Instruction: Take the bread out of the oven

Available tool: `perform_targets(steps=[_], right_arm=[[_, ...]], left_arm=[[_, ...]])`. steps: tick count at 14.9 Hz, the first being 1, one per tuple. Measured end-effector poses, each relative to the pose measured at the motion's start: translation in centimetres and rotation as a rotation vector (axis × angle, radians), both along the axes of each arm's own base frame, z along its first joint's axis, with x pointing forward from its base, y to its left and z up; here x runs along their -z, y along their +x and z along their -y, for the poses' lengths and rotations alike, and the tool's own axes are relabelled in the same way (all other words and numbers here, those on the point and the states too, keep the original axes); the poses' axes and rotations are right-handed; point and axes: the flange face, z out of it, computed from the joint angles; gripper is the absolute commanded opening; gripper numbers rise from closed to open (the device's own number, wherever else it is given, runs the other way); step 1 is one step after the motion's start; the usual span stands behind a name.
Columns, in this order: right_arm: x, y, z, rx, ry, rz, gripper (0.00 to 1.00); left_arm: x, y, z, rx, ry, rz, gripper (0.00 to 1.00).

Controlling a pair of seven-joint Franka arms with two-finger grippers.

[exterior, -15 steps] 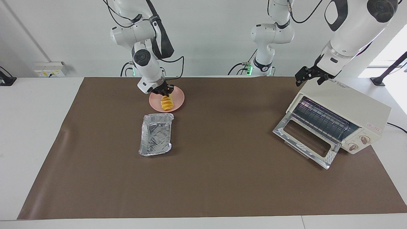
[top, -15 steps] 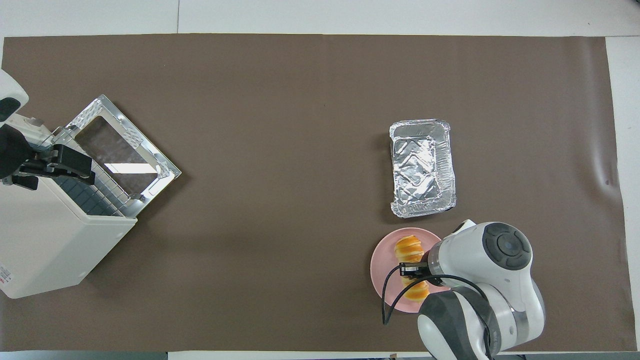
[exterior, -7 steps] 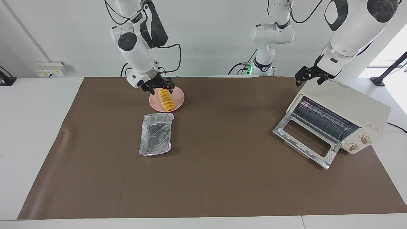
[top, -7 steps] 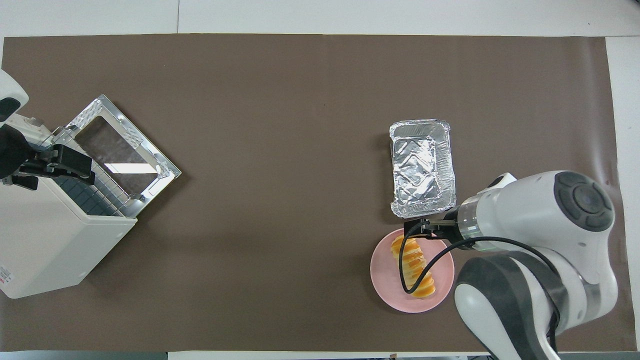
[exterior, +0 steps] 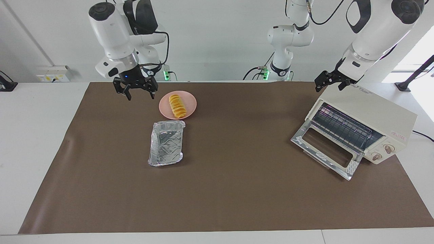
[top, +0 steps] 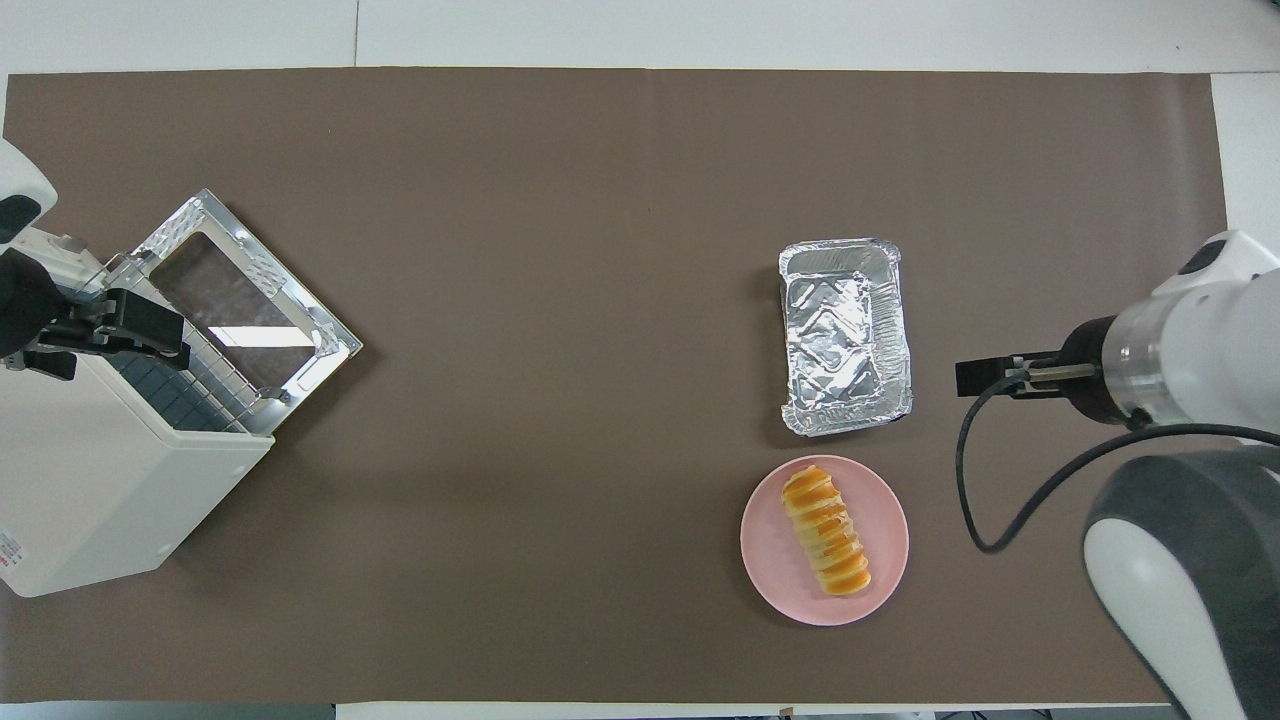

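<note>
Overhead view: the bread (top: 826, 530) is seen lying on a round pink plate (top: 880, 560), its length slanted across the dish, with nothing gripping it. In the facing view the same roll (exterior: 177, 106) is shown resting on the plate (exterior: 190, 102) at the right arm's end of the table, close to the robots. A silver foil tray (exterior: 166, 143) is set just beside the plate, farther from the robots, and is seen empty from above (top: 845, 335).

The right gripper (exterior: 135, 93) is held in the air over the brown mat (exterior: 237, 189), beside the plate and toward the right arm's end of the table. Its fingers are spread wide and nothing is held between them. From above, its dark tip (top: 985, 377) is seen clear of both tray and plate.

The oven (exterior: 373, 118) is placed at the left arm's end of the table, its glass door (exterior: 325, 149) dropped open and the wire rack visible inside; no bread is seen on the rack. The left gripper (exterior: 330, 80) is poised over the oven's top edge (top: 110, 325). Its jaws are taken as open, and nothing is seen held in them.
</note>
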Motion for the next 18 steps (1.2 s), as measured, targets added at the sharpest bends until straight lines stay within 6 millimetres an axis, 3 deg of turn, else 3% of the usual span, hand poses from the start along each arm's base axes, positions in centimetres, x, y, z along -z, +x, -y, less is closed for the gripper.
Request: perform_targets(steps=[3, 6, 11, 18], right_arm=[[-4.6, 0.4, 3.6, -0.005, -0.012, 0.006, 1.00], [-6.9, 1.6, 5.0, 0.006, -0.043, -0.006, 1.00], [-5.8, 3.0, 5.1, 0.005, -0.052, -0.049, 1.00], [-5.9, 2.9, 5.3, 0.008, -0.052, -0.065, 1.00]], left_arm=[[0.0, 0.0, 0.0, 0.000, 0.000, 0.000, 1.00], [-0.3, 0.1, 0.0, 0.000, -0.002, 0.018, 1.00], [-1.0, 0.1, 0.0, 0.000, -0.004, 0.040, 1.00], [-1.1, 0.1, 0.0, 0.000, -0.004, 0.042, 1.00]])
